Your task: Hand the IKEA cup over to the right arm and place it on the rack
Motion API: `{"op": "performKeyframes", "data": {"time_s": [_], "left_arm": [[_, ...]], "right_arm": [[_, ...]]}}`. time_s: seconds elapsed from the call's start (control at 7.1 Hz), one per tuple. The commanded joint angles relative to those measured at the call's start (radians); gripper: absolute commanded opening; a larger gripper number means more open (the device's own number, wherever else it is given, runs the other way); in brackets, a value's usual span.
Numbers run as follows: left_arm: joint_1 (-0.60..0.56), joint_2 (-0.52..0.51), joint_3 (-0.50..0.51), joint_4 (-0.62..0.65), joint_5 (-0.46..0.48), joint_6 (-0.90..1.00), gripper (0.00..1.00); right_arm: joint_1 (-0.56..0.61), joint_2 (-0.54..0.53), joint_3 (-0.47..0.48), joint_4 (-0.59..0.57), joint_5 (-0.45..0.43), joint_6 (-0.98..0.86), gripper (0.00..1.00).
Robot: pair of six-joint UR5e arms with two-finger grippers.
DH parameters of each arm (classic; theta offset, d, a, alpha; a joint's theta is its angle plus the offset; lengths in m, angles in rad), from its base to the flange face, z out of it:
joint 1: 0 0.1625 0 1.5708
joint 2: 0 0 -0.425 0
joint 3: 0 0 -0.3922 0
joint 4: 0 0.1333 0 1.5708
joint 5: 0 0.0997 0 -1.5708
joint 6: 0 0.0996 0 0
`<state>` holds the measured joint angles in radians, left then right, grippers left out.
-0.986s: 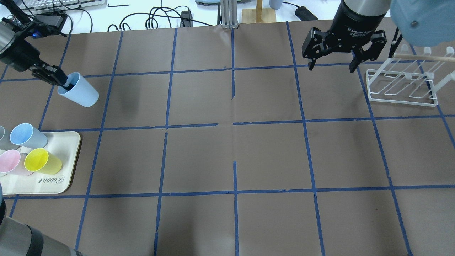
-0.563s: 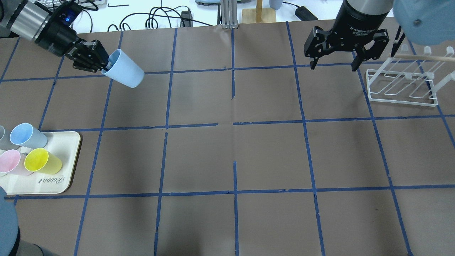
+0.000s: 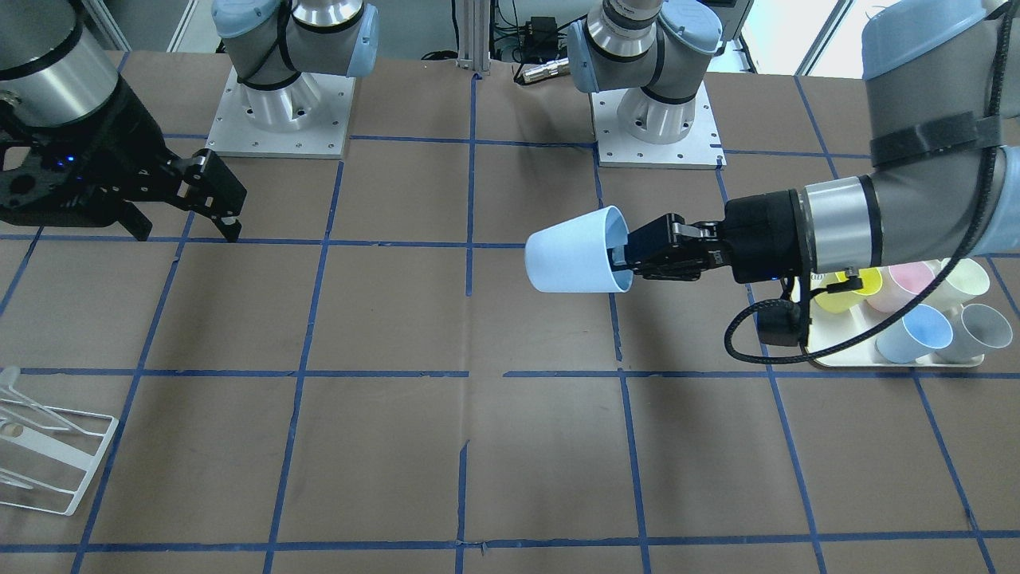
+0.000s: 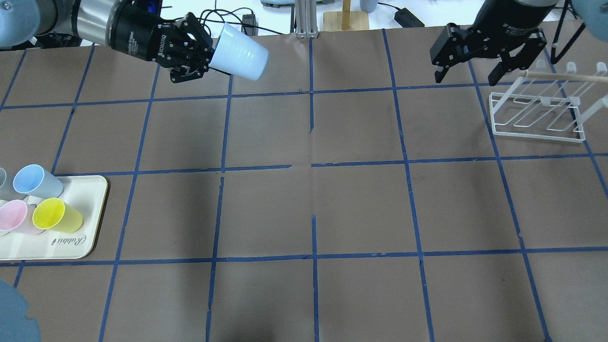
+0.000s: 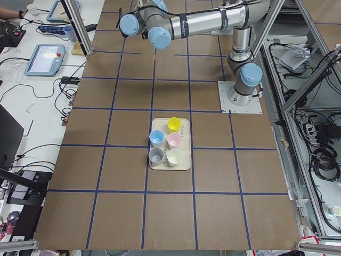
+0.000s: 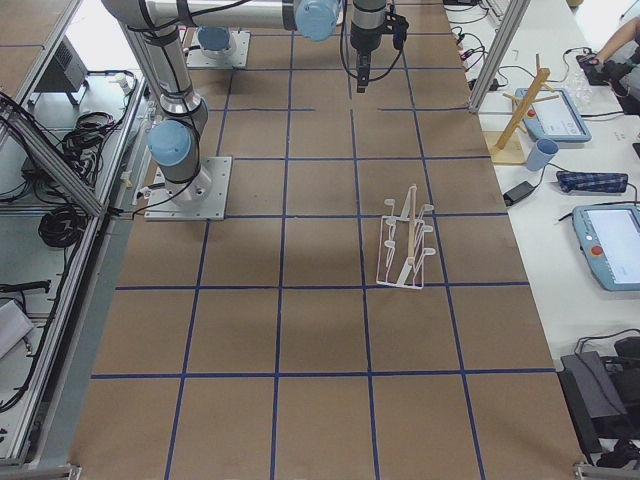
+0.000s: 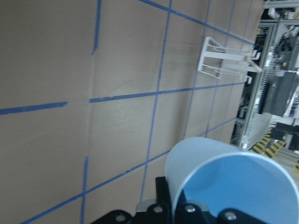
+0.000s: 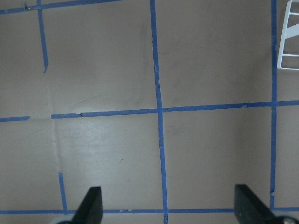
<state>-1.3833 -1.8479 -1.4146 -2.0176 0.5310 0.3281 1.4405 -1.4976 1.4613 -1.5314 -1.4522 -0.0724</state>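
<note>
IKEA cup: pale blue tumbler, carried on its side above the far left of the bench, clear of the surface, base pointing right towards the middle.

Left gripper: fingers clenched on the cup's rim, mouth turned back towards the wrist (the wrist view shows the rim right at the fingers).

Right gripper: fingers spread wide and pointing down, holding nothing, aloft over the far right of the bench, well apart from the cup.

Rack: white wire, standing on the bench just right of the right gripper. A thin wooden rod crosses above its prongs.

Tray: cream, at the near left edge. It carries a second blue cup, a yellow cup, a pink cup, a grey cup and a cream cup, all upright and close together.

Beyond the far edge: an aluminium post, a wooden stand and loose black cables.
</note>
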Motion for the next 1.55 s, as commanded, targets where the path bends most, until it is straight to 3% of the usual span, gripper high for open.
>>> {"op": "performKeyframes", "data": {"time_s": [0.0,0.14,0.56,0.99,1.41], "left_arm": [[-0.09,0.003,-0.056,-0.032,-0.226,-0.012,0.0],[-0.114,-0.007,-0.084,-0.03,-0.352,-0.012,0.0],[-0.195,-0.022,-0.171,-0.02,-0.584,0.009,0.0],[-0.229,-0.027,-0.191,-0.016,-0.603,0.012,0.0],[-0.284,-0.025,-0.196,-0.009,-0.623,0.012,0.0]], "right_arm": [[-0.157,-0.004,-0.021,0.127,0.147,-0.142,1.0],[-0.246,-0.006,-0.022,0.208,0.262,-0.211,1.0],[-0.458,-0.004,-0.018,0.548,0.601,-0.532,1.0],[-0.465,0.005,-0.001,0.767,0.861,-0.689,1.0],[-0.421,-0.007,0.104,0.79,1.045,-0.748,1.0]]}}
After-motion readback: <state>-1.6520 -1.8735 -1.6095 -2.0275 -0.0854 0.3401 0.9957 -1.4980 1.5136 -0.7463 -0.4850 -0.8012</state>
